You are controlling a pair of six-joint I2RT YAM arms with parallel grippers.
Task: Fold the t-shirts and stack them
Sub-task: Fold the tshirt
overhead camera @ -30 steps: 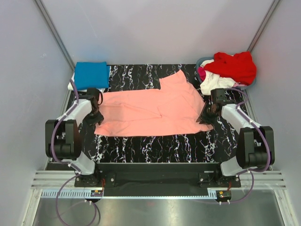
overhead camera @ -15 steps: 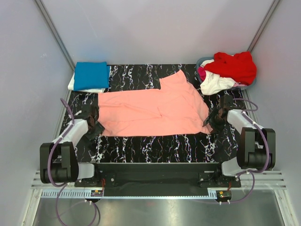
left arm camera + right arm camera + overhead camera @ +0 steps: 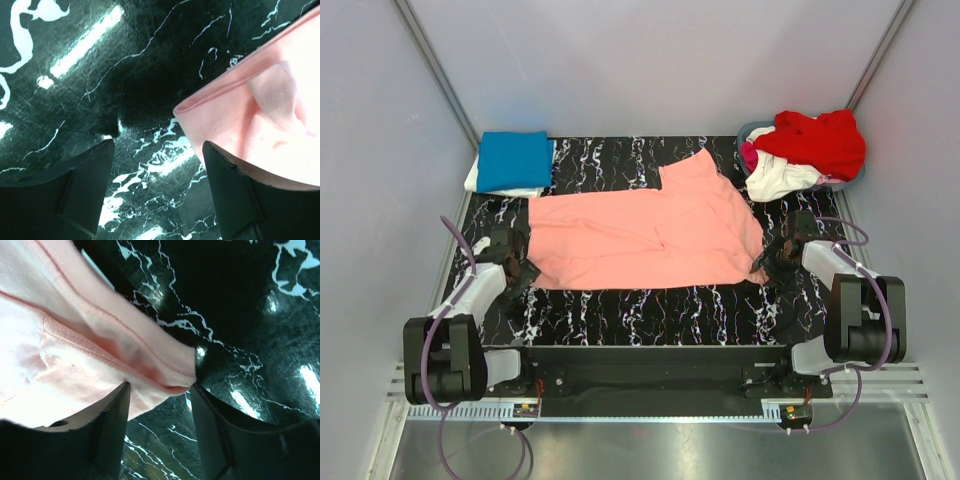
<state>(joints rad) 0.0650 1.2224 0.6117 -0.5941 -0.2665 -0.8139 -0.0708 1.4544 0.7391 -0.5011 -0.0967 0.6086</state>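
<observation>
Salmon-pink shirt spread flat, an open gripper at each near corner

The salmon-pink short-sleeved cloth t-shirt (image 3: 640, 235) lies flat across the black white-veined marbled table (image 3: 650, 305), one sleeve pointing to the far side. At the pink shirt's near left corner sits the left gripper (image 3: 515, 258), low on the table; its dark fingers (image 3: 85, 185) are spread apart, and the hemmed corner lies just beside the right-hand one, not pinched. At the pink shirt's near right corner the right gripper (image 3: 772, 262) is also released, its fingers (image 3: 105, 430) parted with the stitched hem lying between them. Beyond the pink shirt's far left corner rests a folded bright blue shirt (image 3: 515, 158). Beyond its far right corner a grey basket (image 3: 750, 128) holds crumpled red (image 3: 815, 140), white (image 3: 780, 180) and magenta (image 3: 748, 155) shirts.
</observation>
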